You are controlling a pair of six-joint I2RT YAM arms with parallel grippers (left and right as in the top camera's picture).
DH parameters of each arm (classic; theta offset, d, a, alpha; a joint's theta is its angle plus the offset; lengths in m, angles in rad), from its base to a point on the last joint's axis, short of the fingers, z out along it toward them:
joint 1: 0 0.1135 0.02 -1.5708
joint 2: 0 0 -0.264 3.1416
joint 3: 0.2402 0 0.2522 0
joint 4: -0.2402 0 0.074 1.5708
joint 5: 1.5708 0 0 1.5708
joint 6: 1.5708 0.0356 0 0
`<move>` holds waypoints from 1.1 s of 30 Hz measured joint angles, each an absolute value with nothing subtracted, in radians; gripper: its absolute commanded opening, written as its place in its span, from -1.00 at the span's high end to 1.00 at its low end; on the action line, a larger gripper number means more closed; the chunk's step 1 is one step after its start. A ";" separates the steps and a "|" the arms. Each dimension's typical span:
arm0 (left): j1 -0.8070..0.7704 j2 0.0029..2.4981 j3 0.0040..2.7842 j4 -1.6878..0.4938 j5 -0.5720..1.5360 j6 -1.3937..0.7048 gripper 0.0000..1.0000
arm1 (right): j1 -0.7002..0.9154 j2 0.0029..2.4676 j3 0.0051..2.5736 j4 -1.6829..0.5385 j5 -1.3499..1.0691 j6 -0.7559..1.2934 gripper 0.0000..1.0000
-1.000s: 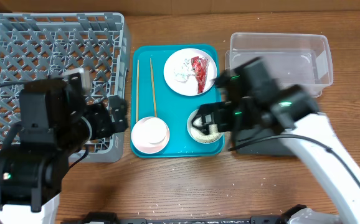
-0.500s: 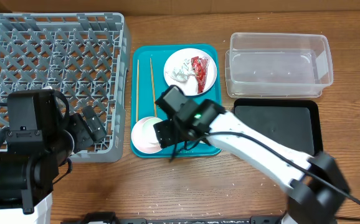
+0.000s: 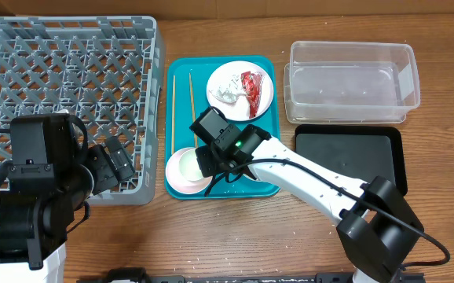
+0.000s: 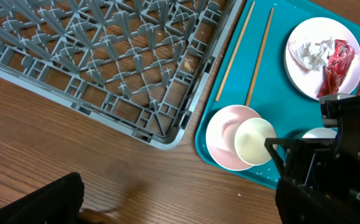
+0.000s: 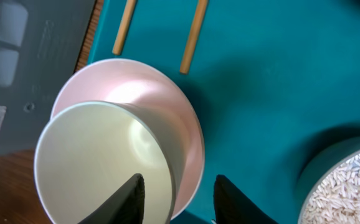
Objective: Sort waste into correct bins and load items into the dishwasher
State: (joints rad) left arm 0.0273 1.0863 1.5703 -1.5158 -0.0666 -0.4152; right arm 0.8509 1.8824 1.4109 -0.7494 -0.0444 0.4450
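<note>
The white cup's wall sits between the fingers of my right gripper (image 5: 179, 194): the jaws are partly open and closing, one finger down inside the white cup (image 5: 99, 165), the other outside it. Cup sits inside the pink bowl at the tray's near-left corner, just beside the dish rack (image 3: 70, 23). Risk one: closing here pinches only the cup's wall, and the squeeze could tip the cup. Risk two: the grey-green bowl (image 5: 329, 160) full of rice (image 5: 351, 193) is near the outer finger, and a sideways drag could knock it and scatter grains. Chopsticks (image 5: 195, 31) lie just beyond the pink bowl, and a shove could roll them. Left gripper (image 3: 118, 161) hangs over the rack's near edge and it's spread wide; the arms are near each other, so a rack-bound swing could clip it
</note>
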 measured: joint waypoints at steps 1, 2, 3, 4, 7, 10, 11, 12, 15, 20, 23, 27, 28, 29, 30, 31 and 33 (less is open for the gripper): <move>0.027 1.087 1.570 -1.515 -0.068 -0.415 -0.99 | 0.851 1.882 1.407 -0.749 -0.044 0.443 0.39; 0.027 1.088 1.570 -1.515 -0.068 -0.415 -1.00 | 0.851 1.882 1.401 -0.749 -0.044 0.442 0.41; 0.027 1.089 1.570 -1.515 -0.069 -0.415 -1.00 | 0.851 1.882 1.396 -0.750 -0.044 0.443 0.45; 0.027 1.090 1.570 -1.515 -0.069 -0.415 -1.00 | 0.851 1.882 1.391 -0.751 -0.044 0.443 0.50; 0.027 1.090 1.571 -1.510 -0.069 -0.415 -1.00 | 0.851 1.882 1.385 -0.746 -0.047 0.442 0.67; 0.027 1.090 1.570 -1.501 -0.069 -0.414 -1.00 | 0.851 1.882 1.385 -0.731 -0.057 0.444 0.92; 0.027 1.090 1.571 -1.496 -0.069 -0.413 -1.00 | 0.851 1.882 1.385 -0.731 -0.066 0.445 0.92; 0.027 1.090 1.570 -1.496 -0.069 -0.412 -1.00 | 0.851 1.882 1.385 -0.730 -0.067 0.448 0.93; 0.027 1.091 1.571 -1.486 -0.068 -0.411 -0.99 | 0.850 1.882 1.385 -0.734 -0.077 0.444 0.92; 0.028 1.106 1.570 -1.410 0.002 -0.350 -1.00 | 0.823 1.879 1.398 -0.798 -0.115 0.445 0.92; 0.028 1.127 1.559 -1.342 0.094 -0.299 -1.00 | 0.763 1.835 1.421 -0.805 -0.181 0.428 0.92; 0.029 1.186 1.541 -1.279 0.295 -0.209 -0.66 | 0.654 1.692 1.444 -0.813 -0.259 0.405 0.92; 0.029 1.208 1.536 -1.268 0.356 -0.193 -0.62 | 0.625 1.651 1.450 -0.820 -0.282 0.395 0.92; 0.029 1.229 1.531 -1.262 0.410 -0.176 -0.62 | 0.587 1.602 1.458 -0.832 -0.321 0.377 0.92; 0.029 1.254 1.528 -1.257 0.471 -0.159 -0.63 | 0.556 1.562 1.461 -0.841 -0.364 0.356 0.92; 0.029 1.280 1.524 -1.248 0.536 -0.144 -0.65 | 0.525 1.525 1.464 -0.849 -0.416 0.332 0.92; 0.029 1.328 1.520 -1.224 0.678 -0.108 -0.76 | 0.463 1.459 1.467 -0.865 -0.540 0.271 0.92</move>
